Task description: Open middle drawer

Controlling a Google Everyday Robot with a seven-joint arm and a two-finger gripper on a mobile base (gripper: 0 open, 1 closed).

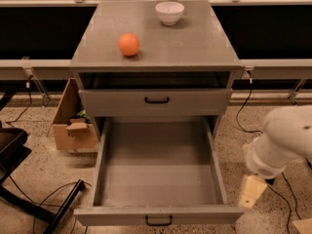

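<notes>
The middle drawer (158, 182) of the grey cabinet is pulled far out, showing its deep, empty grey tray. Its black bar handle (159, 221) sits on the front at the bottom of the view. The uppermost drawer (156, 102) above it is shut. The lowest drawer is hidden under the open one. My gripper (252, 191), a tan tip on the white arm (282, 140), hangs low over the floor to the right of the open drawer's front corner, apart from it and holding nothing.
An orange (129, 44) and a white bowl (169, 12) sit on the cabinet top (195, 43). A cardboard box (73, 126) stands left of the cabinet. A black chair base (19, 179) and cables lie on the floor at left.
</notes>
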